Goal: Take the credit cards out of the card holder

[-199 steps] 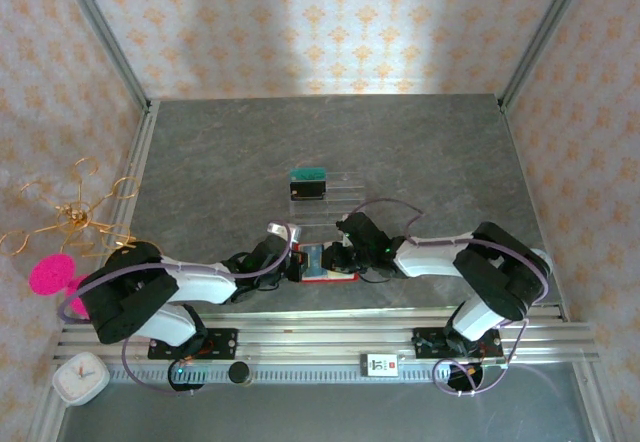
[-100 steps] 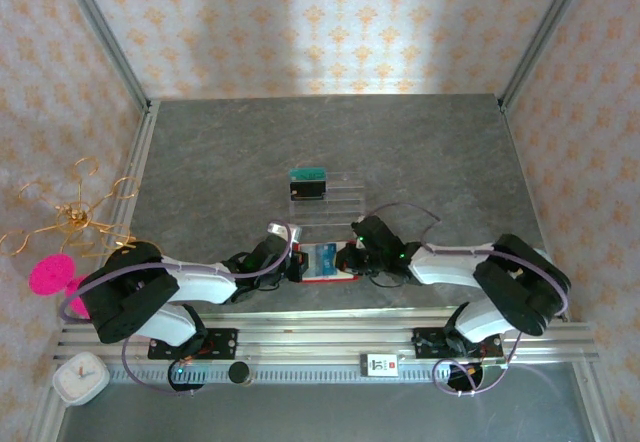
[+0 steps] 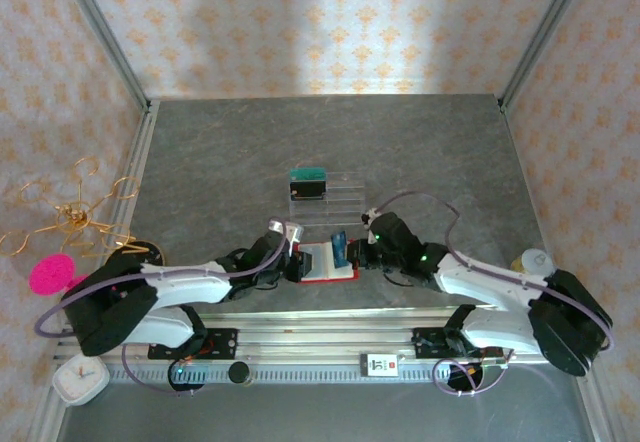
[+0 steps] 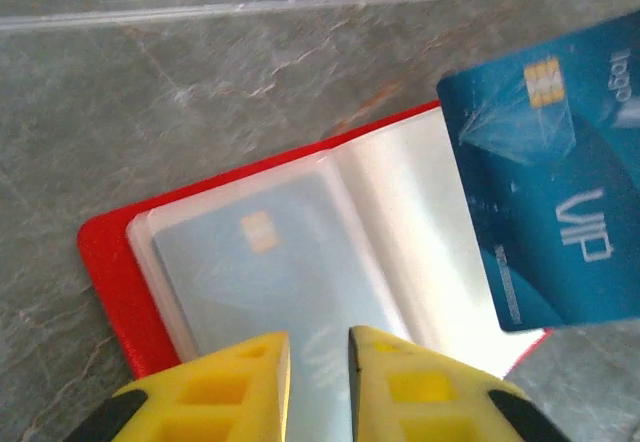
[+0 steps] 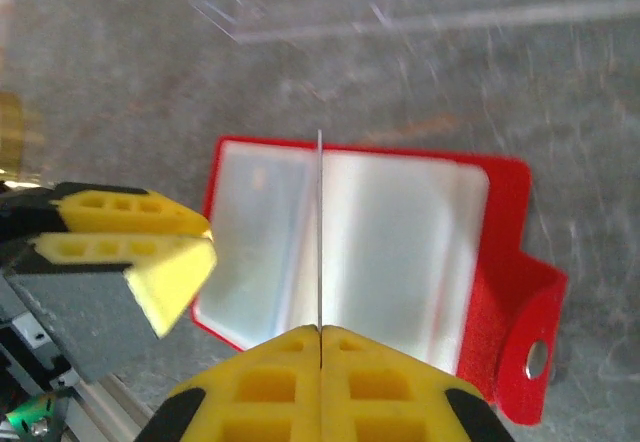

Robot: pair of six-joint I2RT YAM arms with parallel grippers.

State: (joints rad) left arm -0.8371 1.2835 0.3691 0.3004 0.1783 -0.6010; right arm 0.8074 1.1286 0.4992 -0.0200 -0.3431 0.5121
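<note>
1. The left gripper [image 4: 319, 347] is seen low over the left half of the holder [image 4: 400, 222], near the front edge of the table [image 3: 220, 162]. Its jaws are parted narrowly, with nothing seen between them.
2. The holder is laid open on the table between the two grippers, red cover down and pale pockets up.
3. A grey card [image 4: 255, 262] is seen tucked in the left pocket.
4. The right gripper [image 5: 319, 334] is clamped on one edge of the blue card [image 4: 550, 192].
5. The blue card is held out of the pockets, over the holder. Whether it touches the holder cannot be told.
6. Beyond the holder and apart from it, a clear tray [image 3: 340, 202] is set, with a teal card [image 3: 309, 174] at its far left corner.
</note>
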